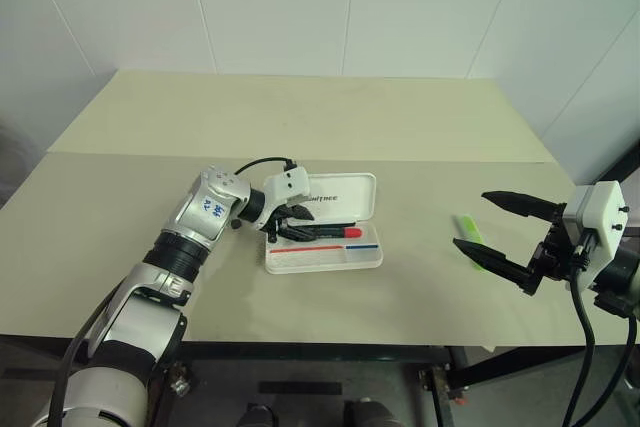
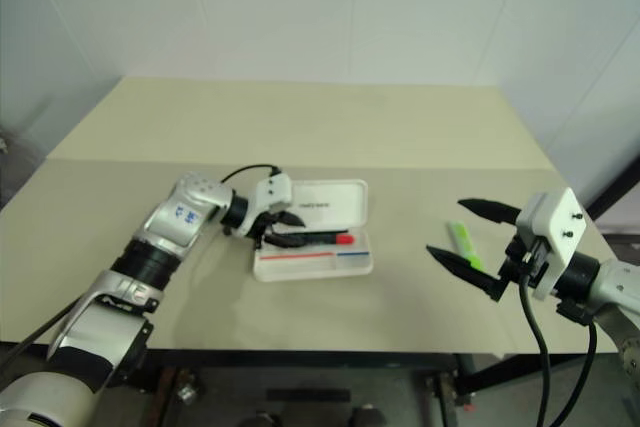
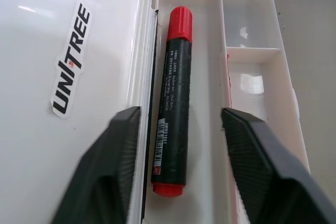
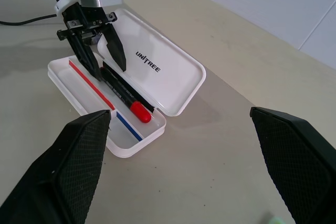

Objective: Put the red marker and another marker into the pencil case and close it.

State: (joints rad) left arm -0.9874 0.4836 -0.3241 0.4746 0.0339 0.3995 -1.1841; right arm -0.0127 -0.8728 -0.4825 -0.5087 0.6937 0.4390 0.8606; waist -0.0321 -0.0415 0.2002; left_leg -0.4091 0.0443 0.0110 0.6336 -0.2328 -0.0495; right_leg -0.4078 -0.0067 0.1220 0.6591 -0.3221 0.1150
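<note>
The white pencil case point(image 1: 345, 194) lies open on the table, its lid flat toward the far side. Inside its tray point(image 3: 210, 77), in the long compartment next to the hinge, lies the red marker point(image 3: 172, 103), which has a black body and red ends. My left gripper point(image 1: 290, 222) hovers open over the marker's left end, one finger on each side and neither touching it. The light green marker point(image 1: 466, 226) lies on the table to the right. My right gripper point(image 1: 472, 220) is held open just above it, pointing left.
The case tray has small divided compartments point(image 3: 251, 51) and red and blue stripes along its front point(image 1: 325, 246). A black cable point(image 1: 262, 162) loops from the left wrist. The beige table point(image 1: 300, 117) stretches back to a white wall.
</note>
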